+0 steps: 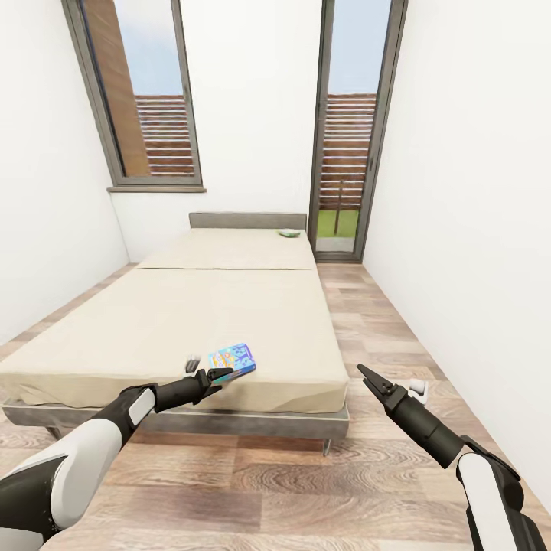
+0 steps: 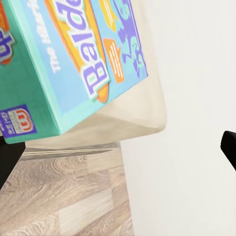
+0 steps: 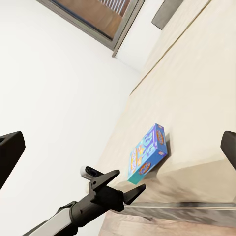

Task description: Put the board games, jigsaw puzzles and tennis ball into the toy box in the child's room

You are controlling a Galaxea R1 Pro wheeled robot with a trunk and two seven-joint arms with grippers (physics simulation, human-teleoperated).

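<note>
Head view: small blue board game (image 1: pixel 233 361) sits on bed (image 1: pixel 191 321) foot edge, ungrabbed. Left gripper (image 1: pixel 220 376) spread just beside it, right gripper (image 1: pixel 367 376) spread, empty. Second box (image 1: pixel 289 233) near headboard. Nothing boxed yet, looks like.

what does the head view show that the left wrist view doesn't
Head view alone: the whole bed with its headboard, a second, greenish box near the far end, the window, the glass door and both arms, the left gripper open at the blue game, the right gripper over the floor.

Left wrist view alone: the game's lettering, starting "Balde".

Both: blue game, mattress corner, wood floor, white wall.
</note>
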